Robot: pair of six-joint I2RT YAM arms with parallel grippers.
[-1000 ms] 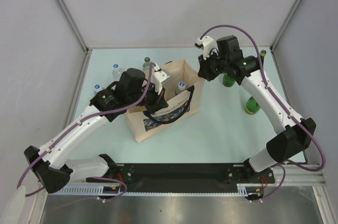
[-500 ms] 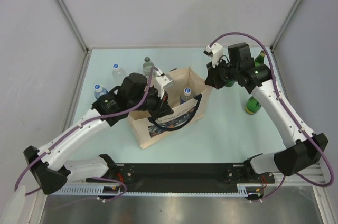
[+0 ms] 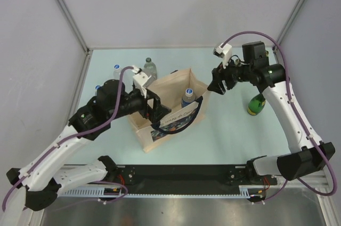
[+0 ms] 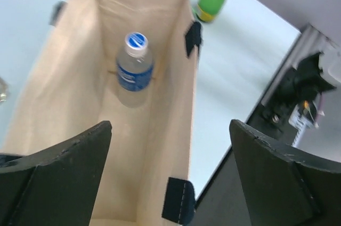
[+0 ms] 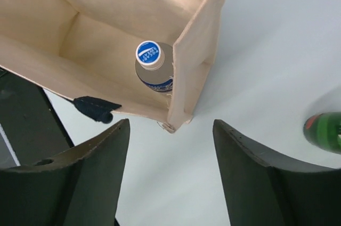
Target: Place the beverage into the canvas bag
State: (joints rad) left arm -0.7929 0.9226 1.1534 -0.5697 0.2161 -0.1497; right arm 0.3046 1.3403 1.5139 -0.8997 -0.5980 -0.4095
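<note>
Pale green tabletop (image 3: 224, 130) enclosed by grey walls (image 3: 176, 7), viewed from above. One canvas bag (image 3: 173, 83) stands at centre, mouth up; its long axis runs from 7 o'clock to 1 o'clock, and the printed side with the dark handles (image 3: 181, 119) faces 5 o'clock.

One beverage bottle (image 3: 187, 97) stands inside the bag at its 1 o'clock end. It is upright, long axis vertical, with the blue-and-white cap pointing up and the base on the bag floor. No finger touches it.

The left gripper (image 3: 152, 104) hovers over the bag's 7 o'clock end. Its own camera shows the fingers (image 4: 69, 167) spread wide apart, with nothing between them. The right gripper (image 3: 216, 85) hangs just beyond the bag's 1 o'clock corner. Its fingers (image 5: 80, 172) are likewise parted and empty.

Loose bottles: two clear bottles (image 3: 151, 66) stand at 11 o'clock of the bag, and a possible third is nearly hidden by the left arm. One green bottle (image 3: 256, 104) stands at 3 o'clock in the overhead view. The left wrist view shows two green ones beyond the bag's far end.
</note>
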